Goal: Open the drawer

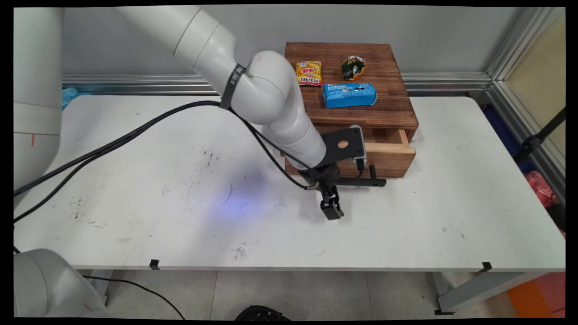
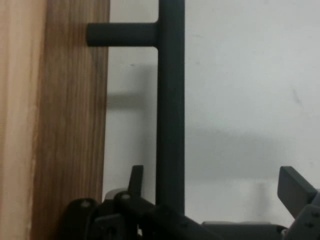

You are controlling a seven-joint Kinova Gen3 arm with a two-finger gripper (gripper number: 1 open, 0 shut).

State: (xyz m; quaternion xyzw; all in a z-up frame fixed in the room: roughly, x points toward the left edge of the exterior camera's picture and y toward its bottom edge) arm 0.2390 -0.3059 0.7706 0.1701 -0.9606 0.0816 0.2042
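On the left, the white table (image 1: 135,203) is scuffed, and black cables (image 1: 135,131) trail across it to the arm's wrist. Following the arm rightward, the gripper (image 1: 333,193) hangs low just in front of a dark wooden box (image 1: 388,113) that stands at the far side of the table, right of centre. The box's drawer (image 1: 390,149) is slid out a little way, and its pale side wall shows.

The black bar handle (image 1: 365,182) stands off the drawer front on short posts, at the near face of the box. The gripper is at the bar's left end. In the hand view the pincer is spread wide, with the handle (image 2: 170,100) running up between the fingers (image 2: 295,187) and neither pad touching it as far as I can tell. The bar does not sit centred: it lies close to the finger next to the drawer front (image 2: 70,125) and well apart from the other one. I'd judge a clean hold from here needs the hand squared to the bar and nudged toward the wood, so both pads meet the bar together but the inner finger doesn't scrape the drawer face.

On top of the box, from left to right, lie a yellow snack packet (image 1: 309,73), a blue pack (image 1: 350,95) nearer the front edge, and a crumpled green packet (image 1: 353,67) behind it. All three are untouched.
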